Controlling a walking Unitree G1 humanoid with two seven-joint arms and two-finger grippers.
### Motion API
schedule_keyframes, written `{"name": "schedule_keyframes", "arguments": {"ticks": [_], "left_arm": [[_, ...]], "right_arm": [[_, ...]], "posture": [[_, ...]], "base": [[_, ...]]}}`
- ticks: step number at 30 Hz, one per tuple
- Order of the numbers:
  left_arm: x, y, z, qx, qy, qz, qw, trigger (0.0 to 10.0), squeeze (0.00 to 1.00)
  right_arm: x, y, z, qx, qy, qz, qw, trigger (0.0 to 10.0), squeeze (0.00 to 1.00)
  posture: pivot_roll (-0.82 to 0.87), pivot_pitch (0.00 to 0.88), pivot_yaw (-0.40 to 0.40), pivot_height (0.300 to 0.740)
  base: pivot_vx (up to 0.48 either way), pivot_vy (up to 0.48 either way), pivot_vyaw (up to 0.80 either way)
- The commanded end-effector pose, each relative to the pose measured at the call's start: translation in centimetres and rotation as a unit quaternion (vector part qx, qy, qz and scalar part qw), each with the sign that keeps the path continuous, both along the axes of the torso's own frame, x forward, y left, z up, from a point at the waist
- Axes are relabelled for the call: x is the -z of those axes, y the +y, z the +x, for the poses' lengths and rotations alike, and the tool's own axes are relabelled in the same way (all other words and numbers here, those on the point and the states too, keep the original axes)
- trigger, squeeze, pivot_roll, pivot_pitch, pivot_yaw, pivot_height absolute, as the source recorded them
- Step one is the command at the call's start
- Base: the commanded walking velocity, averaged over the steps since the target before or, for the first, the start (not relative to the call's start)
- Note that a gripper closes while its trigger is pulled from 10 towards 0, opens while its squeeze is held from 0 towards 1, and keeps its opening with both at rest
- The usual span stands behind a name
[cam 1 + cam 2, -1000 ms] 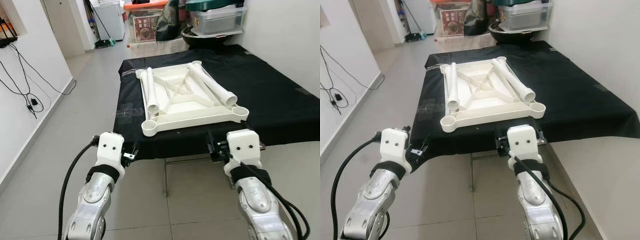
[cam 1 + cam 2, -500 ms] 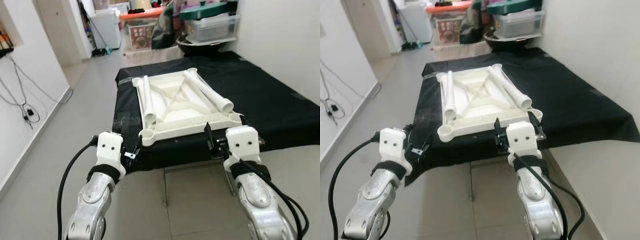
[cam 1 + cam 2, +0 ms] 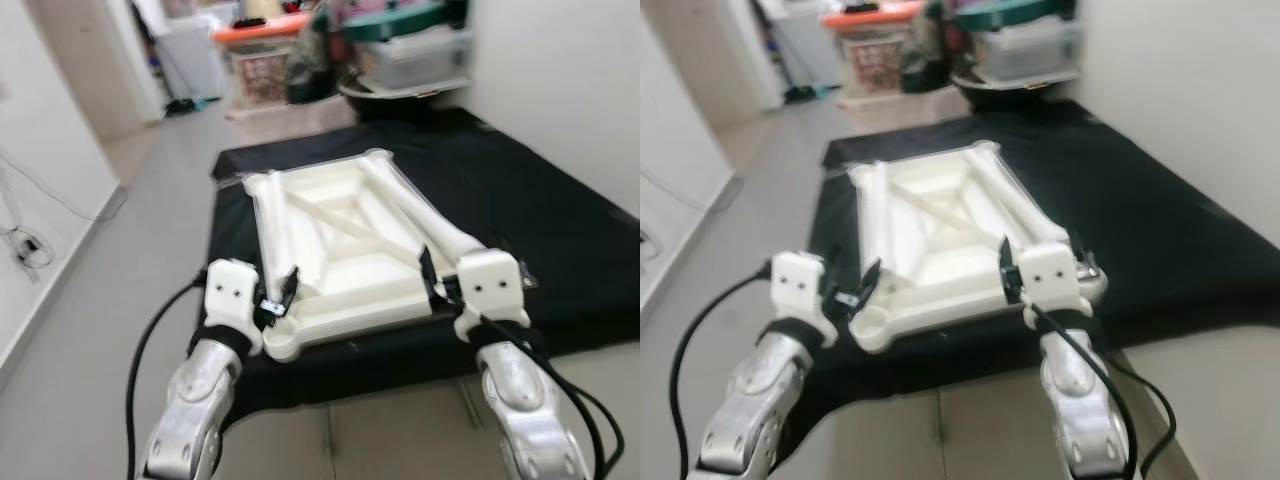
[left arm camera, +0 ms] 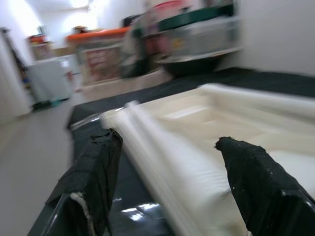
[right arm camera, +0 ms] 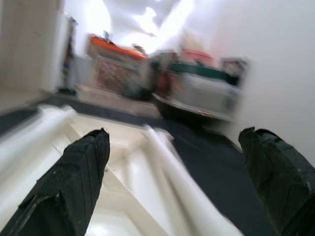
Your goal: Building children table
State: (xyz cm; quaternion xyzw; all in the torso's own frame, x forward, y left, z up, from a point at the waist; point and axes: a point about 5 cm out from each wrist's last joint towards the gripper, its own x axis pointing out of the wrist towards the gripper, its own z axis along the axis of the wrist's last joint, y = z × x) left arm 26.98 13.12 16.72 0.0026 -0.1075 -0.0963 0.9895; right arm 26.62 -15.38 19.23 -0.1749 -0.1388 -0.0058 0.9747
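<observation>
Bg bins (image 3: 400,50) blurred; tabletop (image 3: 340,240) near corner hidden.

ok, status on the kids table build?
Both grippers open: left gripper, right gripper at near edge of upturned white tabletop. Two leg tubes lying on it. Nothing blocking.

A home: tiled floor (image 3: 120,290), stacked storage boxes (image 3: 410,55), black-draped table (image 3: 540,210).

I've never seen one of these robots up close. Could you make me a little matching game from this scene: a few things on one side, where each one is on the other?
Things:
1. black cloth
2. white tabletop
3. left pincer
4. storage boxes

Places:
A. at the tabletop's near left corner
B. by the far wall
C. spread under the tabletop
D. upside down, with tube legs lying on it

Pairs: 1-C, 2-D, 3-A, 4-B
</observation>
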Motion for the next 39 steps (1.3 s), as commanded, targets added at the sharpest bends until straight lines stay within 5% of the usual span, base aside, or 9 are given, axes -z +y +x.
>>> {"name": "schedule_keyframes", "arguments": {"ticks": [1,11,14,16,17,19,21,31,39], "left_arm": [[0.5,0.1,0.2,-0.004,0.014,0.004,1.000,10.0,0.00],[0.6,0.1,0.5,-0.007,0.016,0.012,1.000,10.0,0.00],[0.6,0.3,0.6,-0.011,0.014,0.014,1.000,10.0,0.00],[0.5,0.6,0.8,-0.017,0.012,0.016,1.000,10.0,0.00],[0.5,0.6,0.8,-0.017,0.012,0.016,1.000,10.0,0.00],[0.4,0.8,0.9,-0.021,0.012,0.017,1.000,10.0,0.00],[0.4,0.9,0.9,-0.022,0.011,0.017,1.000,10.0,0.00],[0.2,0.6,1.4,-0.012,0.006,0.017,1.000,10.0,0.00],[0.1,0.7,1.5,-0.015,0.004,0.017,1.000,10.0,0.00]], "right_arm": [[0.8,-0.1,-0.2,0.008,0.015,-0.001,1.000,10.0,0.00],[0.7,-3.2,0.4,0.076,0.025,0.096,0.992,10.0,0.00],[0.2,-5.7,0.3,0.179,0.015,0.065,0.982,10.0,0.00],[-0.4,-9.5,-0.8,0.341,0.002,0.011,0.940,10.0,0.00],[-0.4,-9.5,-0.8,0.341,0.002,0.011,0.940,10.0,0.00],[-1.9,-13.2,-2.8,0.465,-0.037,-0.008,0.884,10.0,0.00],[-2.3,-13.9,-3.3,0.488,-0.048,-0.010,0.872,10.0,0.00],[-1.0,-12.5,-1.9,0.437,-0.011,0.026,0.899,10.0,0.00],[-0.7,-12.2,-1.5,0.436,0.003,0.025,0.899,10.0,0.00]], "posture": [[-0.10,0.000,0.061,0.740],[-0.10,0.000,0.070,0.740],[-0.10,0.000,0.067,0.740],[-0.10,0.000,0.064,0.740],[-0.10,0.000,0.064,0.740],[-0.10,0.000,0.067,0.740],[-0.10,0.000,0.067,0.740],[-0.11,0.000,0.079,0.740],[-0.11,0.000,0.077,0.740]], "base": [[0.000,0.000,0.00],[0.000,0.000,-0.24],[0.000,0.000,-0.80],[0.000,0.000,-0.80],[0.000,0.000,-0.80],[0.000,0.000,-0.78],[0.000,0.000,-0.78],[0.000,0.000,-0.76],[0.000,0.000,-0.76]]}}
